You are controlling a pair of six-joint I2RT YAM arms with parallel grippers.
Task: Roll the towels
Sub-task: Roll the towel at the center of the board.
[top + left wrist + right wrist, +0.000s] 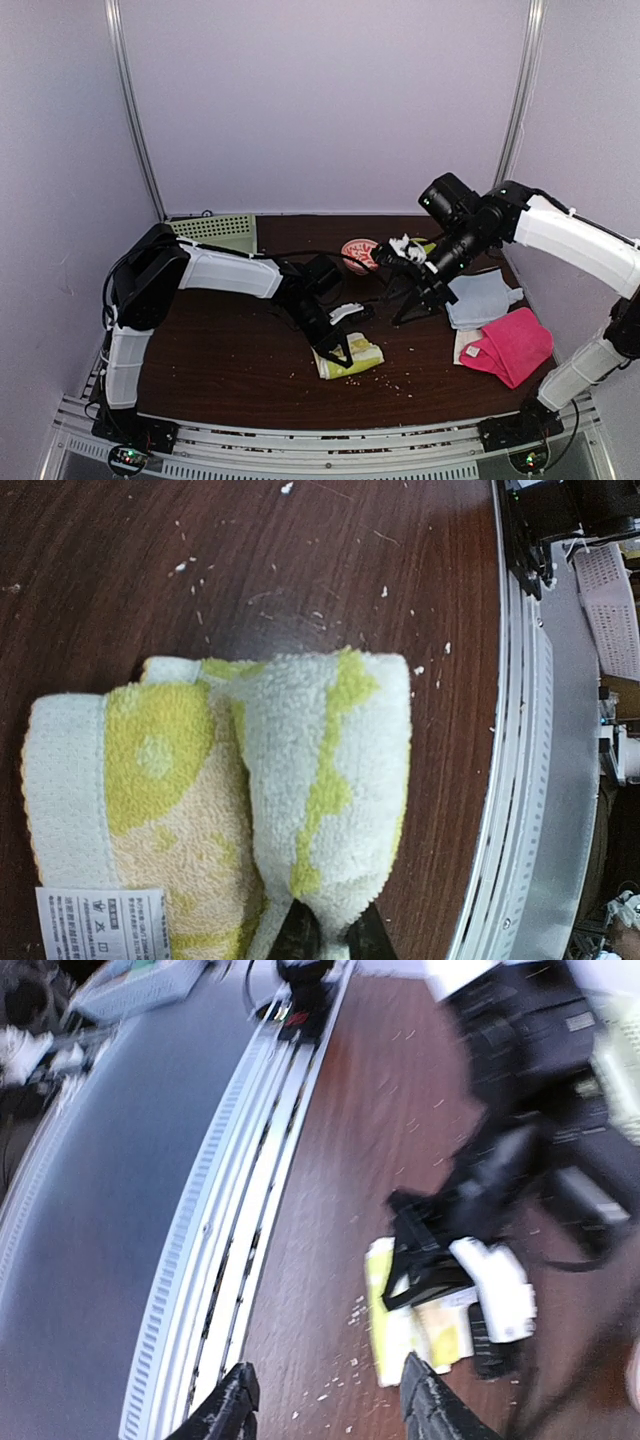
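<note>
Your left claw (335, 938) is clenched on the yellow towel (210, 800), its two tips pinching the thick rolled fold. The rest of that towel lies flat beside the roll, with a white care label (100, 925) showing at one corner. The towel sits on the dark surface (220, 340) about midway between left and right, close to the near edge. That leaves you only a narrow strip of wood before the silver rail (300, 425) that runs along that edge. Left of the towel and farther back you have open wood, dotted with white lint. Your right claw (330, 1405) is held up off the surface, right of the middle, released, its fingers spread with nothing between them; its wrist view is blurred. The right side is crowded. The light blue towel (482, 298) lies flat there, and just nearer is the pink towel (512, 345), bunched close to the right edge. The pink towel lies partly over the cream towel (464, 345), of which only a strip shows. The green basket (215, 232) stands in the far left corner against the back wall. A round red and white thing (358, 252) sits at the far edge near the middle; you cannot tell what it is.
</note>
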